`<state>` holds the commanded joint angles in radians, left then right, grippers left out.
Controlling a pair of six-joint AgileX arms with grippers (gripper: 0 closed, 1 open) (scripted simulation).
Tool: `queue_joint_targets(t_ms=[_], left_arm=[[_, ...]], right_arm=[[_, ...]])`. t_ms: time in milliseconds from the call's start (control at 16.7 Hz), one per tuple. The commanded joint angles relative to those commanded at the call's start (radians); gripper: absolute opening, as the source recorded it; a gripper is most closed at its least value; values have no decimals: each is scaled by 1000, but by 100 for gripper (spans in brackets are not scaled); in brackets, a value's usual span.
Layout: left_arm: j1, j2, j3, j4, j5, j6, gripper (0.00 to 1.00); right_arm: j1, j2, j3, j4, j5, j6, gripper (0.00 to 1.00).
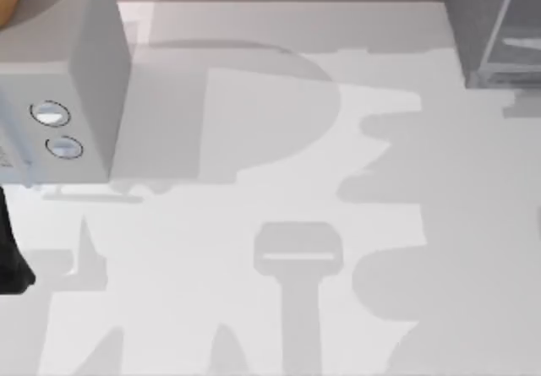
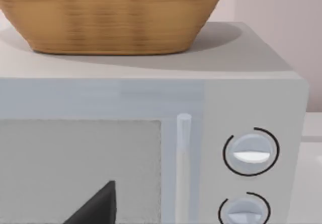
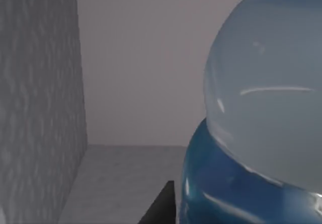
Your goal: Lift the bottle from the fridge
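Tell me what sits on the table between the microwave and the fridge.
Nothing: in the top view the table between the microwave and the fridge is bare, only shadows crossing it.

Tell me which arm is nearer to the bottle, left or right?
Right. The right wrist view has the bottle very close before it, inside the fridge. The left arm is at the table's left edge, facing the microwave.

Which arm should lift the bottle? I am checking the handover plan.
Right, most likely: its wrist view has the bottle right up close, inside the fridge. The left gripper faces the microwave under a basket.
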<state>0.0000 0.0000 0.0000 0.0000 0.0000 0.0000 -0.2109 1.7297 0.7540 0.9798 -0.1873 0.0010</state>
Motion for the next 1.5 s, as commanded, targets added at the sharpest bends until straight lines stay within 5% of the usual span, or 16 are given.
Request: queue_joint_targets(t_ms=[960,1500], left_arm=[[0,0,0,0,0,0,100],[0,0,0,0,0,0,100]], right_arm=[[175,-1497,-647,-835,156,3,0],[211,-1730,-754,-980,187,-1,0]])
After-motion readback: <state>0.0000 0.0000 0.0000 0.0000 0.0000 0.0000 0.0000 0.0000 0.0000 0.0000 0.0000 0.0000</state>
